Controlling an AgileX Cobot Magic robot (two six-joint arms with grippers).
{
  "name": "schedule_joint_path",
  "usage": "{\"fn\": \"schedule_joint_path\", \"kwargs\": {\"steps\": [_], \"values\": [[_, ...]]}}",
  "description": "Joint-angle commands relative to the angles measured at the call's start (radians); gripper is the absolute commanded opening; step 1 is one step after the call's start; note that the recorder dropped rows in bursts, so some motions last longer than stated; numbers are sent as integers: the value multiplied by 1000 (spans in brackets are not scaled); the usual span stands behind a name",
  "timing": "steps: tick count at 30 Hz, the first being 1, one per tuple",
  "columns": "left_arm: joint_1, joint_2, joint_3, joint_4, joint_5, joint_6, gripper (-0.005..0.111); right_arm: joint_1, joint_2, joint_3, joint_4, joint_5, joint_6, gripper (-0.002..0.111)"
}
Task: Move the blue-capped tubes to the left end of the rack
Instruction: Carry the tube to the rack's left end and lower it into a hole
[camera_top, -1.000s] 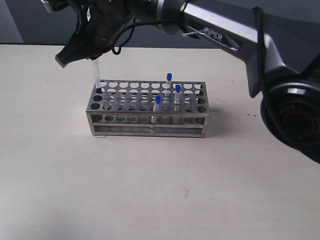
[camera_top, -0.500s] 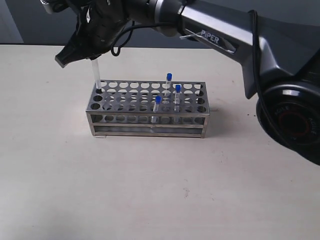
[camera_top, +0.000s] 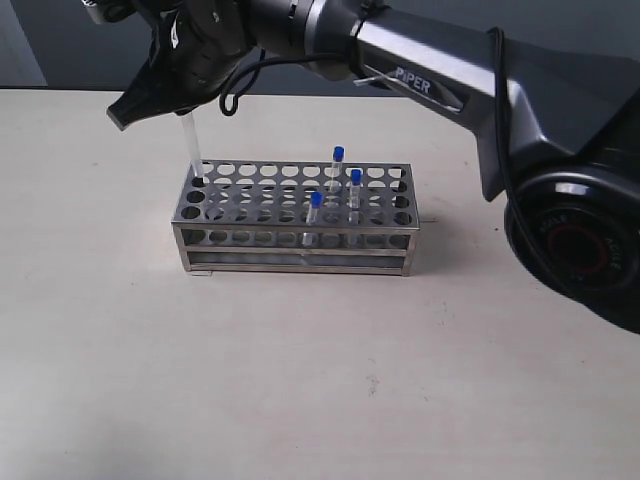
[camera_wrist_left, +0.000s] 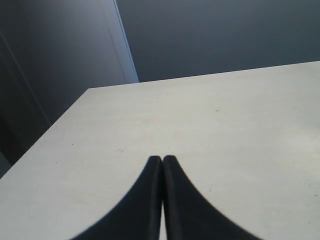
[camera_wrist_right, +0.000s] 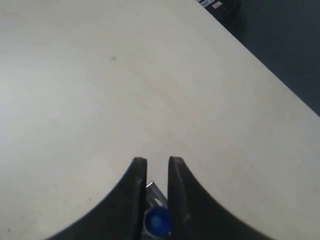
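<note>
So the right gripper (camera_top: 135, 105) has reached all the way across and sits above the left end of the rack (camera_top: 290, 240), with its fingers pinching one of the blue-capped tubes (camera_top: 192, 150). In the right wrist view you can see the blue cap (camera_wrist_right: 158, 219) wedged between the two black fingers (camera_wrist_right: 176, 190), set back from the tips, so the tips stick out a fair bit past the tube. From the exterior view that tube hangs down out of the gripper, tilted a little, and its lower end meets the corner hole in the back row at the far left of the rack. I honestly can't tell how deep it goes into the hole. The other three blue-capped tubes are well away from the gripper, over toward the right half of the rack. One (camera_top: 338, 165) stands in the back, one (camera_top: 354, 190) is just in front and a touch to the right of it, and one (camera_top: 315, 210) is nearer the front row. All three are upright with their caps poking above the top plate. The rack itself sits flat on the pale table (camera_top: 300, 380). The left gripper (camera_wrist_left: 161, 162) only shows in its own wrist view, with its fingers pressed together, nothing between them and just bare tabletop under it.
</note>
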Motion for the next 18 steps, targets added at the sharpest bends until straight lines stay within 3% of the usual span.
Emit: {"fn": "schedule_joint_path", "kwargs": {"steps": [1,18], "values": [[4,4,-2,-1,-14,-3,0,-2,14,5,-65,23,45,-1],[4,4,-2,-1,-14,-3,0,-2,7,5,-81,-42,83,-1]]}}
